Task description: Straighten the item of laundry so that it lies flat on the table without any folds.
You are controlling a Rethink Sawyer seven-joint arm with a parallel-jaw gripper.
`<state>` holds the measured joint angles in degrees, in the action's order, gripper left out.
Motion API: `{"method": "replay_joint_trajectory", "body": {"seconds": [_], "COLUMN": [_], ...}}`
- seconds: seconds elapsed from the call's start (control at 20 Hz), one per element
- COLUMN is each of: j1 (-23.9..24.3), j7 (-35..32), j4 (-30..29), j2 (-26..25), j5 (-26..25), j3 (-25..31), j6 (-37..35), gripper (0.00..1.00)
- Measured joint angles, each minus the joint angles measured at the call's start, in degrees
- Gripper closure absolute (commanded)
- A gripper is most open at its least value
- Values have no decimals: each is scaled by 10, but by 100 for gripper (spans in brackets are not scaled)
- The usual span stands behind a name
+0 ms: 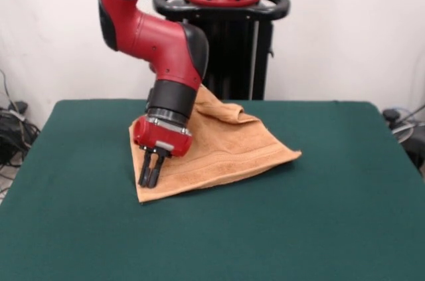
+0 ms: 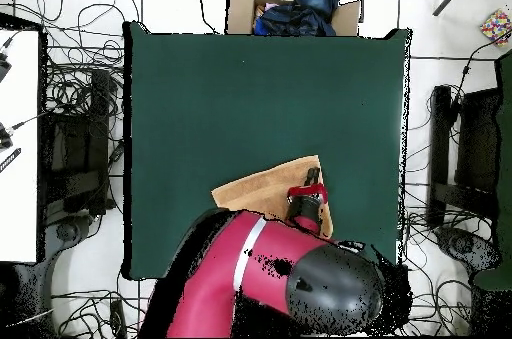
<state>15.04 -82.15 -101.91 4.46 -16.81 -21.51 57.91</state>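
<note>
Towel (image 1: 226, 151): lies rumpled on the table (image 1: 319, 214) near the robot's side, far corner folded over.
Gripper (image 1: 151, 176): fingers narrow, nearly together, tips at the towel's corner.
Obstruction: arm (image 2: 270, 265) hides part of the towel from overhead.
Surroundings: cardboard box (image 2: 290, 10) beyond the table's far edge.

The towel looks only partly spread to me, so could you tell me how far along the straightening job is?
Little looks done: the towel lies on the green table, but its far corner is still bunched and folded by the pedestal. In hand: the gripper is down at the towel's near corner, fingers close together, though a grip cannot be confirmed. Left: pulling out that fold so the towel lies flat.
</note>
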Motion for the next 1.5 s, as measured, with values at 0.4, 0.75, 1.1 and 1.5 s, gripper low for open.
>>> {"method": "replay_joint_trajectory", "body": {"seconds": [0.4, 0.75, 1.1, 1.5], "j1": [39, 57, 66, 69], "j7": [0, 0, 0, 0], "j4": [47, 77, 130, 214], "j2": [-2, -11, -36, -59], "j5": [-123, -172, -157, -113], "j3": [3, 4, 9, 35], "j6": [5, 26, 64, 62], "gripper": [100, 100, 100, 100]}}
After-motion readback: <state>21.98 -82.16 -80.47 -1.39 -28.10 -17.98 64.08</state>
